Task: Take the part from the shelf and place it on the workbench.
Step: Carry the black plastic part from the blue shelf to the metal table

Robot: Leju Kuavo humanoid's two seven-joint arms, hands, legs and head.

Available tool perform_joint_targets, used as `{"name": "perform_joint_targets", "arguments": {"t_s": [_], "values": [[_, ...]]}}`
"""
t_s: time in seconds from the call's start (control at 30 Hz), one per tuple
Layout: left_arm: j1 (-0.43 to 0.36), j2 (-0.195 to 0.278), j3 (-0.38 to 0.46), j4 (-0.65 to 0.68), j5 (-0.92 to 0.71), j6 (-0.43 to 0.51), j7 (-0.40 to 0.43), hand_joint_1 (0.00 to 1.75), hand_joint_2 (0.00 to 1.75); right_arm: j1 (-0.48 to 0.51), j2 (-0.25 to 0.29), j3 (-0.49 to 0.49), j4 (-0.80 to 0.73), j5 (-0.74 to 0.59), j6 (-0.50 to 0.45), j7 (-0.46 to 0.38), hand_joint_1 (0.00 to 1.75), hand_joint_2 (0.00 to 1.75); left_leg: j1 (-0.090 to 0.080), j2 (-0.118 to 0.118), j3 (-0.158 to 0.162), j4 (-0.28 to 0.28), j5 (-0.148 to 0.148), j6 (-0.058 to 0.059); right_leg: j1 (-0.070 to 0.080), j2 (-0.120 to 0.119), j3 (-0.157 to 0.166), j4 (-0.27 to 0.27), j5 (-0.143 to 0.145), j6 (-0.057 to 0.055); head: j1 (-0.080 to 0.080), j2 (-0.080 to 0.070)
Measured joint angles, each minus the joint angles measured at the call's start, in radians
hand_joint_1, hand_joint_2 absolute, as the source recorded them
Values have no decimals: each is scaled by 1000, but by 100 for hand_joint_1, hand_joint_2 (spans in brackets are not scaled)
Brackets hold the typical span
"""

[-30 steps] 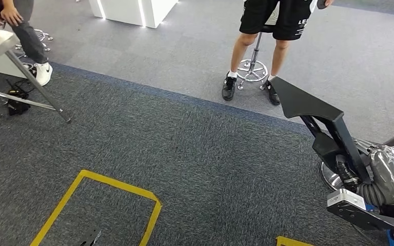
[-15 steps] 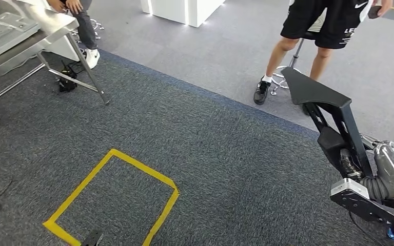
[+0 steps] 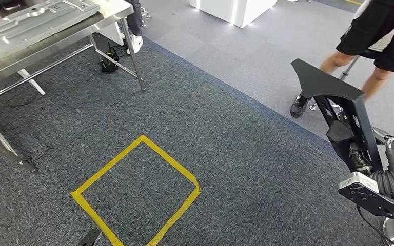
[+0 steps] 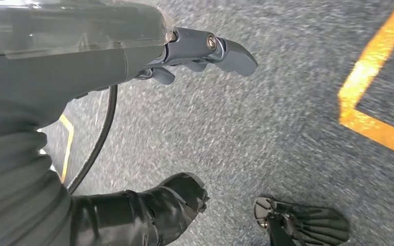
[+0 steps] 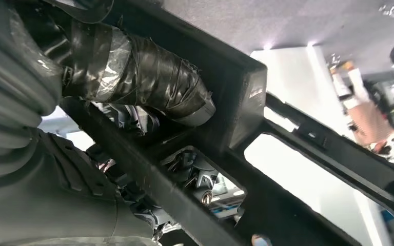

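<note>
A black angular frame part (image 3: pixel 333 97) stands upright at the right of the head view, and my right hand (image 3: pixel 358 160) grips its lower bar. In the right wrist view the taped thumb (image 5: pixel 143 72) presses against a bar of the part (image 5: pixel 236 87), with darker fingers curled behind it. The steel workbench (image 3: pixel 82 32) is at the top left, some distance from the part, with a pressed metal panel (image 3: pixel 25 20) lying on it. My left hand (image 4: pixel 107 56) hangs over the carpet, fingers (image 4: pixel 220 48) and thumb (image 4: pixel 154 210) apart, holding nothing.
A yellow tape square (image 3: pixel 138 189) marks the dark carpet ahead. A person in black shorts (image 3: pixel 379 36) stands by a stool behind the part. Another person's shoe (image 3: pixel 136 43) and cables lie past the workbench legs. A white plinth (image 3: pixel 236 7) stands at the back.
The whole view has swung as the camera turned: more of the workbench has come into the picture at the left and the tape square has moved toward the centre. My right hand still holds the part.
</note>
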State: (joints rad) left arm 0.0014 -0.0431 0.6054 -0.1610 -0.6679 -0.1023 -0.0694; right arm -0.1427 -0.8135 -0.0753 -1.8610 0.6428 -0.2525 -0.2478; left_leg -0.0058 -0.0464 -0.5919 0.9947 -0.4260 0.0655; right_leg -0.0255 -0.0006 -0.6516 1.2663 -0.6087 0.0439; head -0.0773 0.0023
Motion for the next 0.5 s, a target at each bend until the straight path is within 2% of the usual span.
{"name": "perform_joint_targets", "arguments": {"t_s": [0.03, 0.07, 0.1, 0.13, 0.17, 0.2, 0.23, 0.27, 0.3, 0.33, 0.4, 0.43, 0.47, 0.5], "values": [[0, 0, 0, 0, 0, -2, 1, 0, 175, -2, 0, 0, 2, 0, 2, 0, 175, 175, 1, -15, -2, 7, -2, -2, -2, 4, 16, -44, 36, 1, 0, 0], [0, 0, 0, 0, -1, -5, 1, 0, 175, -6, 0, 0, 5, 0, 3, 1, 175, 175, 2, -30, -4, 15, -4, -4, -6, 17, 42, -109, 74, 2, 0, 0], [0, 0, 0, 0, -1, -6, 1, 0, 175, -11, 0, 0, 7, 0, 4, 2, 175, 175, 1, -44, -10, 24, -7, -9, -9, 44, 66, -169, 99, 3, 1, 0], [-1, 0, 0, 0, -1, -7, 1, 0, 175, -16, -1, 0, 10, 0, 5, 2, 175, 175, 1, -58, -18, 32, -8, -14, -12, 67, 82, -209, 111, 2, 1, 0], [-1, 0, 0, 0, -1, -8, 1, 0, 175, -20, -2, 0, 13, 0, 6, 3, 175, 175, 3, -71, -27, 36, -7, -21, -12, 85, 87, -228, 111, 0, 2, 0], [0, 0, 0, 0, -1, -8, 1, 0, 175, -23, -2, 1, 15, 0, 6, 4, 175, 175, 4, -84, -36, 38, -3, -28, -10, 89, 86, -230, 108, -4, 2, 0], [2, -1, 0, 0, -1, -8, 1, 0, 175, -26, -4, 1, 17, 0, 7, 5, 175, 175, 7, -98, -42, 37, 1, -35, -10, 76, 86, -231, 110, -10, 2, 0], [6, -1, 0, 0, -1, -9, 0, 0, 175, -29, -4, 1, 18, 0, 7, 5, 175, 175, 8, -98, -46, 40, 1, -41, -9, 62, 88, -236, 113, -17, 2, 0], [8, -2, 0, 0, -1, -9, 0, 0, 175, -31, -4, 1, 18, 0, 8, 5, 175, 175, 7, -80, -54, 53, -8, -46, -10, 47, 92, -242, 118, -24, 0, 0], [7, -2, 0, 0, -1, -8, 0, 0, 175, -33, -5, 1, 19, 0, 8, 5, 175, 175, 6, -50, -70, 85, -28, -50, -10, 31, 95, -247, 122, -31, -2, 0], [4, -2, 0, 0, -2, -8, -1, 0, 175, -35, -7, 1, 20, 0, 8, 4, 175, 175, 7, 15, -126, 200, -88, -56, -5, 1, 97, -251, 125, -39, -6, 0], [2, -2, 0, 0, -2, -8, -1, 0, 175, -36, -7, 1, 20, 0, 8, 4, 175, 175, 9, 29, -157, 263, -112, -59, -3, -15, 96, -251, 124, -41, -6, 0], [2, -2, 0, 0, -2, -8, -1, 0, 175, -37, -7, 1, 21, 0, 8, 4, 175, 175, 10, 36, -175, 301, -121, -60, -1, -30, 96, -251, 123, -41, -6, 0], [3, -2, 0, 0, -2, -8, -1, 0, 175, -37, -7, 1, 22, 0, 9, 4, 175, 175, 11, 40, -177, 304, -112, -61, 0, -45, 96, -251, 122, -41, -6, 0]]}}
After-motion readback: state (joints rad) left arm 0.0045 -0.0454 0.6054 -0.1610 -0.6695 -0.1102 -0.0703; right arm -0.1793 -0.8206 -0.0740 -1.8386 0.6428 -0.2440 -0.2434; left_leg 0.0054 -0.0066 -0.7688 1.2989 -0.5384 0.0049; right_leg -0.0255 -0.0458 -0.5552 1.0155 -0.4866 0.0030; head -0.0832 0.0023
